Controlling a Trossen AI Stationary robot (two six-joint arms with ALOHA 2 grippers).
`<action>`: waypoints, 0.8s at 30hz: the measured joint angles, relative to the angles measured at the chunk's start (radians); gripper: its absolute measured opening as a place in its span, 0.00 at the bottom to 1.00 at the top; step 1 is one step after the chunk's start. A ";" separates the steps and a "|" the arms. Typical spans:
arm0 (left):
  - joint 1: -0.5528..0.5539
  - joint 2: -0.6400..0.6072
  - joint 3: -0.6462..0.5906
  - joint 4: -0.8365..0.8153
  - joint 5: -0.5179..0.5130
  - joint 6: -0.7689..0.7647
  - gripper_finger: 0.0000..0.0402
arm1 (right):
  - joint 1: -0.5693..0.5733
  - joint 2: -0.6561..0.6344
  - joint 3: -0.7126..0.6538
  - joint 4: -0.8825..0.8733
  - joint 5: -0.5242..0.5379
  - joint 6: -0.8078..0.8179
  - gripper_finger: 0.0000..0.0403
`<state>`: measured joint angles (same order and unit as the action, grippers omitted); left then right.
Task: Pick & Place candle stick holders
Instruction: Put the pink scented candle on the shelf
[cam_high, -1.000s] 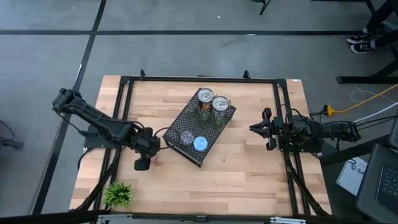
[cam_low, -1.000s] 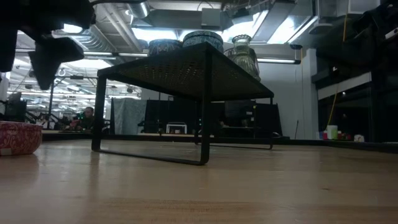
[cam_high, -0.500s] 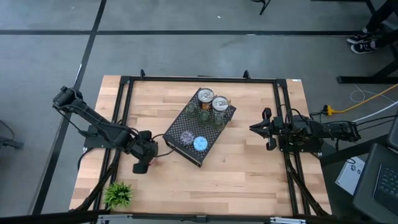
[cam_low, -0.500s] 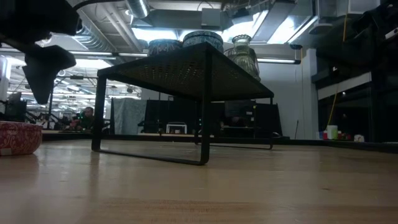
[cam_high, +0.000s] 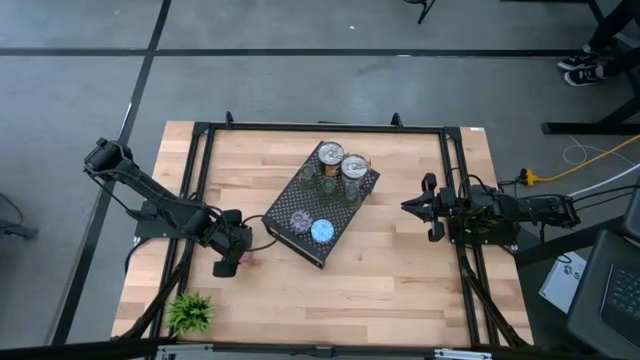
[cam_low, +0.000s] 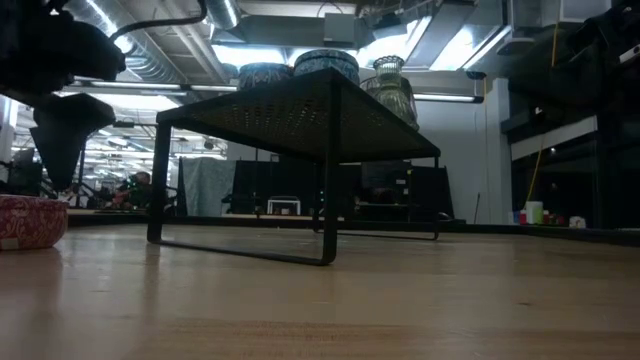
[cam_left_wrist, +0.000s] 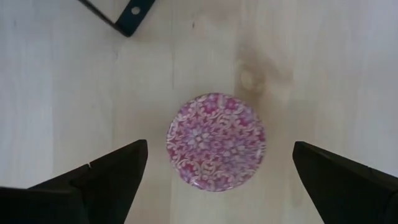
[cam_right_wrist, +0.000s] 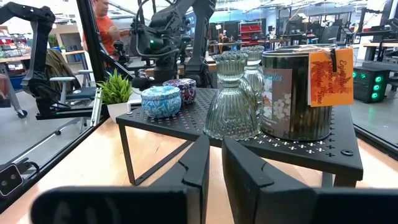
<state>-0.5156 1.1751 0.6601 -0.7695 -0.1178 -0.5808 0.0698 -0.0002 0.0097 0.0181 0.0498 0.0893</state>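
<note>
A pink patterned round holder (cam_left_wrist: 216, 142) stands on its base on the bare wood, left of the black perforated stand (cam_high: 322, 205); it also shows in the low view (cam_low: 25, 222). My left gripper (cam_left_wrist: 219, 149) hangs above it, pointing down and open, with a finger on either side and touching nothing. On the stand sit two silver cans (cam_high: 341, 160), green glass holders (cam_high: 328, 185), a purple round (cam_high: 299, 220) and a blue round (cam_high: 322, 231). My right gripper (cam_high: 408, 206) waits shut at the table's right, pointing level at the stand.
A small green plant (cam_high: 190, 312) stands at the near left corner. A black frame (cam_high: 320, 128) runs around the tabletop. Bare wood lies in front of the stand and between it and my right gripper. A person (cam_right_wrist: 102, 25) shows in the room behind.
My left gripper has come down toward the pink holder, drifting a little toward the table's left and near edges. The holder has stayed in place on the wood.
</note>
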 joint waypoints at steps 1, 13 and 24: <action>0.000 0.000 -0.005 0.001 -0.005 0.002 1.00 | 0.000 0.000 0.000 0.000 0.000 0.000 0.12; 0.000 0.000 -0.064 0.055 0.001 -0.001 1.00 | 0.000 0.000 0.000 0.000 0.000 0.000 0.12; 0.000 0.000 -0.065 0.112 0.004 0.027 1.00 | 0.000 0.000 0.000 0.000 0.000 0.000 0.12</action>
<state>-0.5156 1.1755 0.5953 -0.6571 -0.1142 -0.5534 0.0696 -0.0002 0.0096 0.0181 0.0498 0.0893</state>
